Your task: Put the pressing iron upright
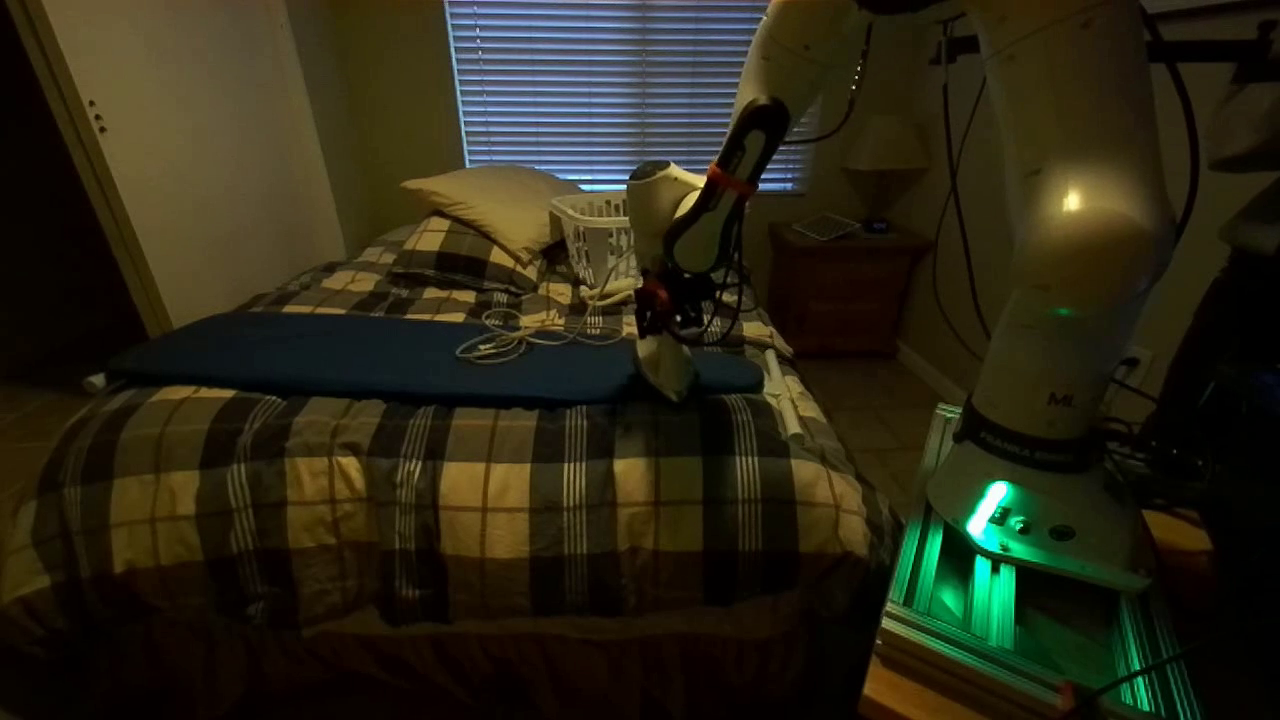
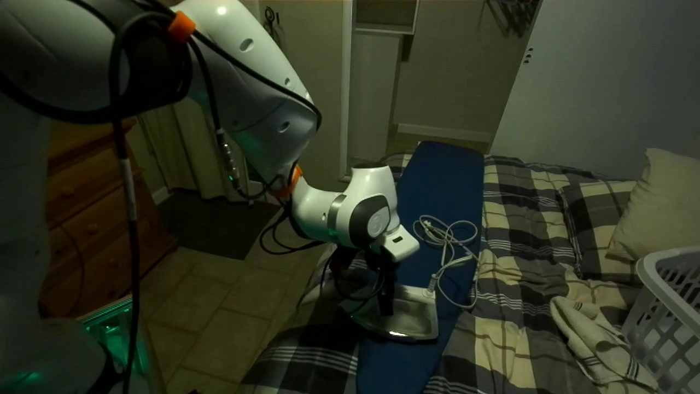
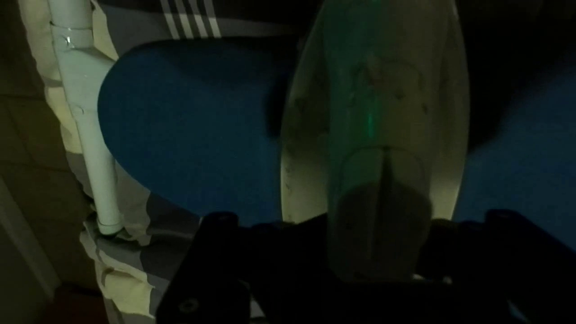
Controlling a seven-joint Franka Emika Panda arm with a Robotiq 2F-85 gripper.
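Jaws: clamped on the handle [image 3: 382,121] of the iron [image 2: 413,317], 1 on each side of it in the wrist view; both are very dark.
Iron: over the blue tabletop [image 2: 445,169], near its rounded end; the pale base [image 3: 306,180] shows past both sides of the handle and narrows away from the jaws, out across the long edge. Whether it touches the tabletop, I cannot tell.
Cord [image 2: 432,283]: white, running from the iron to a loose tangle on the tabletop.
Tabletop: long, lying flat across the bed [image 1: 430,480], with a white tube [image 3: 87,112] just beside the rounded end.
Arm [image 2: 257,104]: white, bent over the bed; a green light [image 1: 990,505] glows at its foot in an exterior view.
Bed: plaid in black, grey and pale yellow.
Basket [image 2: 651,276]: white, with slotted walls, standing on the bed in both exterior views.
Pillow [image 1: 490,205]: pale, leaning on a plaid cushion [image 1: 455,258], near the basket.
Towel [image 2: 593,339]: pale with dark stripes, crumpled on the bed just beside the basket.
Blinds [image 1: 600,90]: lowered, bluish, behind the bed.
Nightstand [image 1: 845,300]: brown, beside the bed, carrying a lamp [image 1: 885,145].
Dresser [image 2: 104,202]: wooden, with round knobs, behind the arm in an exterior view.
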